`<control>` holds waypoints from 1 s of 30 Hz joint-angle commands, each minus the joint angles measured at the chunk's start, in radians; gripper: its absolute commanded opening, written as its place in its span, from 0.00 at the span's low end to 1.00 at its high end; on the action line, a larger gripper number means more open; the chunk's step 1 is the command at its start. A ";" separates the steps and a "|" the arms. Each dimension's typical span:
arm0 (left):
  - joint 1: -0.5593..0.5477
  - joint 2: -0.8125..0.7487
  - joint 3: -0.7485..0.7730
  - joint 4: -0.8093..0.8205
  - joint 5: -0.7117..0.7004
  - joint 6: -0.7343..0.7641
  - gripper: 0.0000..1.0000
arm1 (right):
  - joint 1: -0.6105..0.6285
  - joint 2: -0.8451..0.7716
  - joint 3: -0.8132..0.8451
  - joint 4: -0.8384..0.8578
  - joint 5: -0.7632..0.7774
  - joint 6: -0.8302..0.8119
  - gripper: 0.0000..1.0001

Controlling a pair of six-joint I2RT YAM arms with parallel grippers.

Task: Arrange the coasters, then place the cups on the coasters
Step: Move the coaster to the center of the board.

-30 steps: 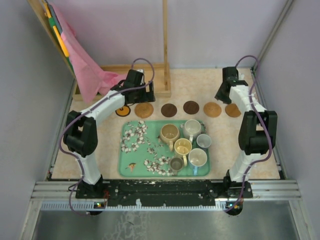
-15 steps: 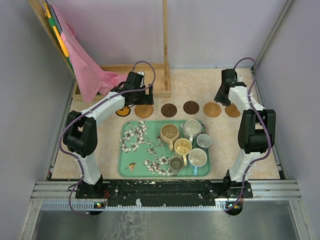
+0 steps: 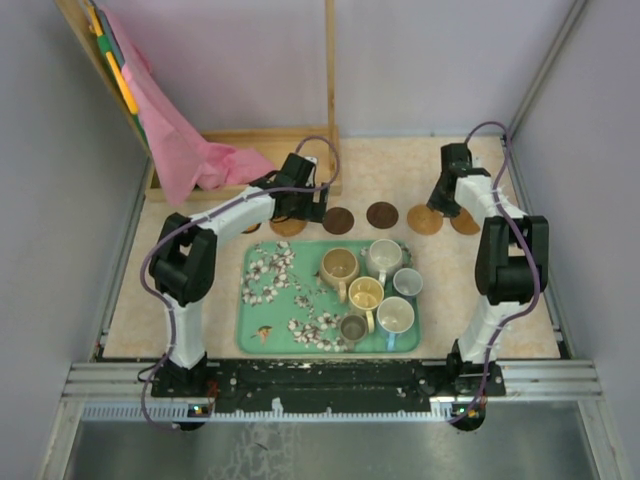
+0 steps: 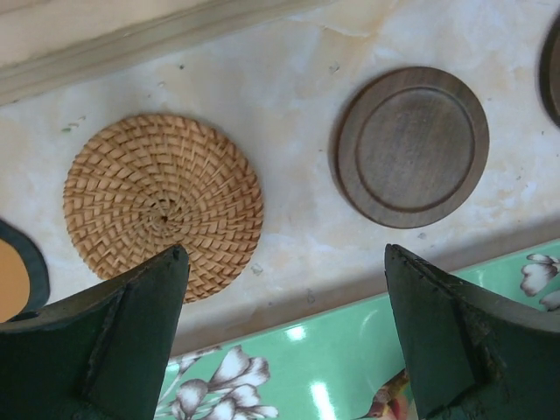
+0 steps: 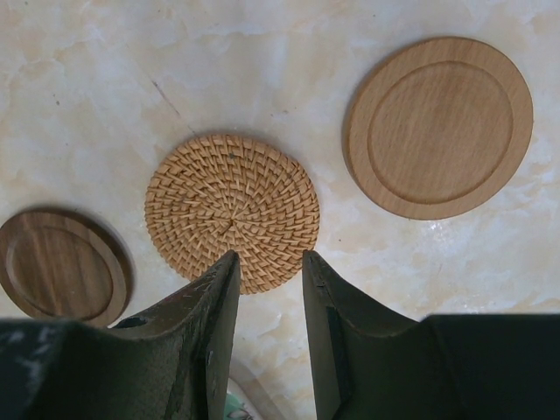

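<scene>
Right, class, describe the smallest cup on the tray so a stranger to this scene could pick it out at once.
Find the green flowered tray; the cups crowd its right half. The small dark cup stands at the near edge of that cluster, left of the white cup and in front of the yellow cup. It alone is dark, and it is the smallest.

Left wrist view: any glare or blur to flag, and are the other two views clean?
Left wrist: white glare spots on the green tray; woven coaster sharp. Right wrist: even light, pale wooden coaster crisp with a faint shadow. Top external: diffuse light, no glare.
</scene>
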 commanded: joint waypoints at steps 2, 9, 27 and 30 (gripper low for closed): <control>-0.040 0.040 0.083 0.001 -0.029 0.062 0.97 | 0.004 0.001 0.019 0.024 0.002 -0.007 0.36; -0.073 0.099 0.142 0.021 0.017 0.078 0.92 | 0.010 -0.021 -0.008 0.021 -0.011 0.014 0.36; -0.153 0.171 0.158 0.125 0.028 0.098 0.72 | 0.018 -0.067 -0.039 -0.013 0.009 0.012 0.36; -0.163 0.189 0.162 0.138 0.035 0.102 0.68 | 0.019 -0.069 -0.041 -0.017 0.014 0.009 0.36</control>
